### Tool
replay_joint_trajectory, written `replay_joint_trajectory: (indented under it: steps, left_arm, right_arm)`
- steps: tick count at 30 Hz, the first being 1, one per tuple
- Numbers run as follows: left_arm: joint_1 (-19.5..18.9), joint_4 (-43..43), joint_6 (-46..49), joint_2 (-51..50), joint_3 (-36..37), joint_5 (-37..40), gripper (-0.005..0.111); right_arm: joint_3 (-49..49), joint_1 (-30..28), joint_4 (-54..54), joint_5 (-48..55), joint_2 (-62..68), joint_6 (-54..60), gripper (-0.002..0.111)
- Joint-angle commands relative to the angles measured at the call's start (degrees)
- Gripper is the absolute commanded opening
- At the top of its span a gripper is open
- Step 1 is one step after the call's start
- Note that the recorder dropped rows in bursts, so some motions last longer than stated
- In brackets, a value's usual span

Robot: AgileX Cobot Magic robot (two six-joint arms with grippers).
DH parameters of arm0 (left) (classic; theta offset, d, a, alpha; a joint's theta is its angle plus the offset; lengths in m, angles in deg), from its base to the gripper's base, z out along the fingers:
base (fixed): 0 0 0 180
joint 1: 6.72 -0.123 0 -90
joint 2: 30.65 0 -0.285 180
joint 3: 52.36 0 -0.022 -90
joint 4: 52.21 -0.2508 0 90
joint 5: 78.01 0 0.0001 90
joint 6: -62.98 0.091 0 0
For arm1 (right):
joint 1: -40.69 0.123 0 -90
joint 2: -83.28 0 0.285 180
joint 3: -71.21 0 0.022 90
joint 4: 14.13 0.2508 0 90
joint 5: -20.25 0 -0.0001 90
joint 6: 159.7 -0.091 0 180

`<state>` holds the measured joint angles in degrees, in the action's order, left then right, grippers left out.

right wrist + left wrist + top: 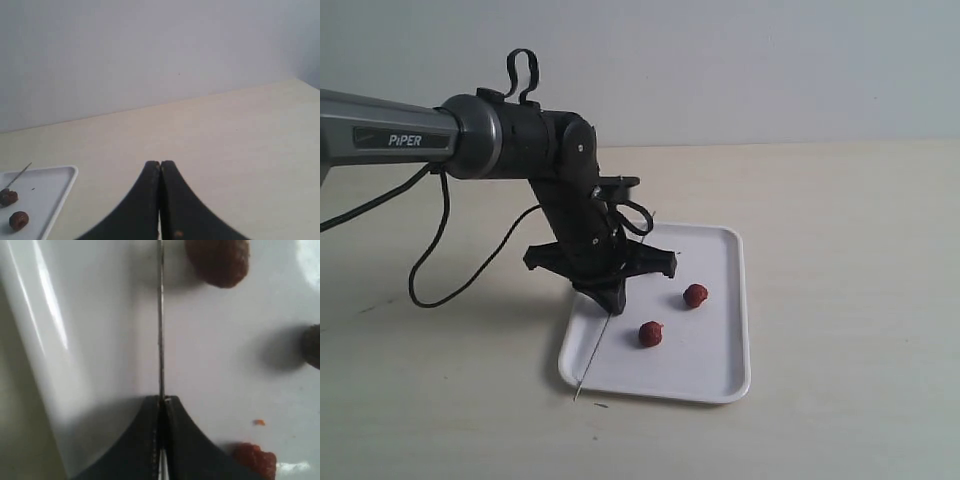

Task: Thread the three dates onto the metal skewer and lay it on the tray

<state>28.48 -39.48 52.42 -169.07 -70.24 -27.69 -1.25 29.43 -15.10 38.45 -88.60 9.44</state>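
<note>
The black left claw (161,399) is pinched shut on the thin, straight, grey metal skewer (160,315). The rod runs out from between its two jaws, and there is no gap left beside it. The claw is down low over the flat white plastic tray (100,340) with the low rim. The skewer lies at a slant over the tray, and its far tip pokes out past the tray's near edge, over the pale wooden table (840,250). The three small, round, dark red-brown dates all lie loose on the tray, on one side of the skewer. One date (255,460) is right by the claw, one date (220,262) is just beside the rod farther along, and one date (312,345) is farther off to the side. From the outside camera only two of them show. No date is on the skewer yet. The black right claw (160,165) is shut too, with nothing in it, and hangs over bare table well away from the tray. So this looks like the very first step: getting hold of the skewer. Next, I think, the left claw must lift it and hold it steady. Then the right claw must open, pick up a date and push it onto the tip.
</note>
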Motion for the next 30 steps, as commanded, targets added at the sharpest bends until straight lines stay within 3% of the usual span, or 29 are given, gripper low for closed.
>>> replay_joint_trajectory:
  steps: [1, 5, 12, 25, 30]
  left_arm:
    - [-2.2, 0.0, -1.2, 2.7, 0.4, -0.1, 0.0]
    - [-3.9, -0.5, 0.9, 6.0, 0.4, 0.4, 0.0]
    - [-4.3, -4.5, 13.9, 12.1, 1.2, 5.7, 0.0]
    - [-6.8, -7.3, 34.2, 30.0, 24.0, 4.5, 0.0]
    - [-6.7, -9.4, 34.3, 33.3, 25.3, 4.9, 0.0]
  right_arm:
    - [-0.3, -0.4, -0.4, -0.3, -0.3, 0.3, 0.0]
    - [-0.3, -0.4, -0.4, -0.3, -0.3, 0.3, 0.0]
    - [-0.3, -0.4, -0.4, -0.3, -0.3, 0.3, 0.0]
    - [-0.3, -0.4, -0.4, -0.3, -0.3, 0.3, 0.0]
    - [-0.3, -0.4, -0.4, -0.3, -0.3, 0.3, 0.0]
